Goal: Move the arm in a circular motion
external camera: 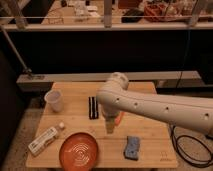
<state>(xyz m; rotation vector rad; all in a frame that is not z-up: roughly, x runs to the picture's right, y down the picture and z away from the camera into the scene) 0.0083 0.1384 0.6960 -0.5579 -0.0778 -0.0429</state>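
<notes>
The cream-white arm (150, 105) reaches in from the right edge across the wooden table (75, 117). Its bulbous joint sits above the table's middle. From there a narrow tapered tip hangs down to the gripper (109, 127), which hovers well above the tabletop, left of an orange carrot-like object (119, 118) that the arm partly hides. The gripper holds nothing that I can see.
On the table are a white cup (54, 100) at the left, a black bar (92, 107) in the middle, a white bottle (46, 140) at the front left, an orange ribbed plate (79, 151) at the front, and a blue sponge (132, 147). Black cables (192, 150) lie on the floor at the right.
</notes>
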